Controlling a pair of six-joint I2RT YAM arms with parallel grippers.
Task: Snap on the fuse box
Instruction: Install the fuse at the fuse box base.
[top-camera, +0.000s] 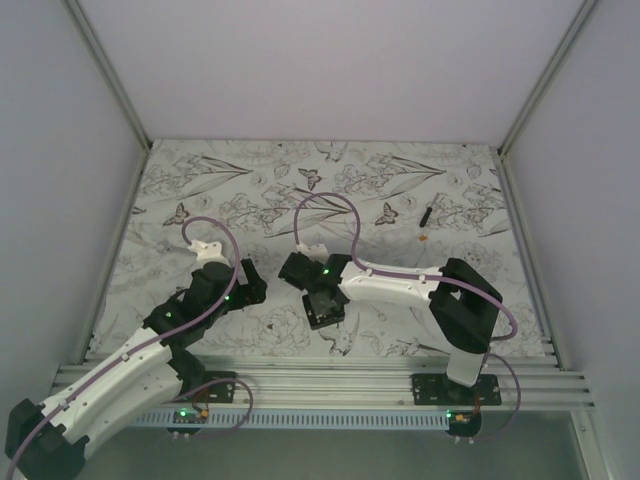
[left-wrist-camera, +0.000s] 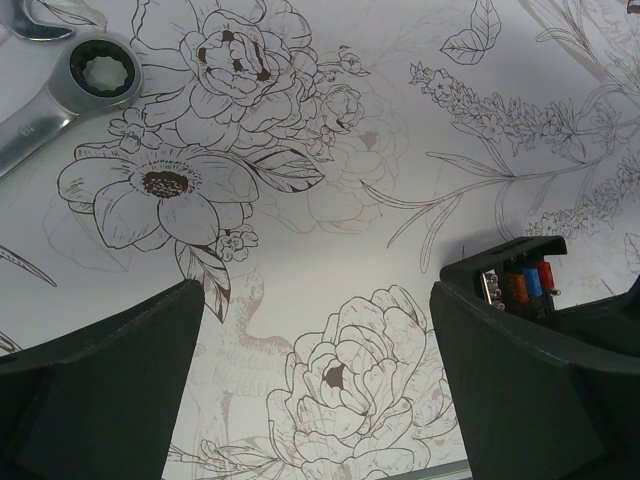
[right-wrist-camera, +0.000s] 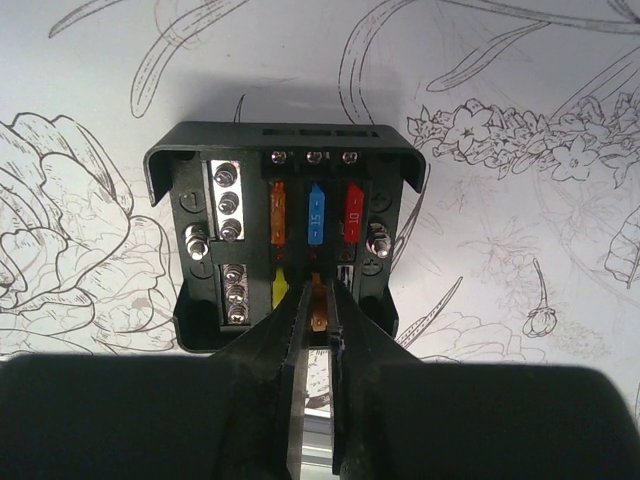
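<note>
Left claw (left-wrist-camera: 318, 300): fingers spread wide, holding nothing. A wrench (left-wrist-camera: 70, 85) lies beyond it, cut off by the frame. The fuse box (right-wrist-camera: 255, 225) sits face-up just right of this claw and directly under the right claw (right-wrist-camera: 318, 325), which is nearer and pinches an amber fuse (right-wrist-camera: 317, 298) at the lower middle slot. The fingers hide the seating depth.

The tabletop (top-camera: 250, 190), printed with flowers and butterflies, carries the fuse box (top-camera: 326, 314) near its front middle. The box shows only as a dark block, largely covered by the right hand (top-camera: 320, 296), which reaches in over it from the right. The left hand (top-camera: 256, 286) hangs just left of the box, apart from it. Well back on the right lie a thin black stick (top-camera: 427, 214) and, a little nearer, a tiny orange bit (top-camera: 423, 238). How either hand's fingers stand cannot be told from up here.
</note>
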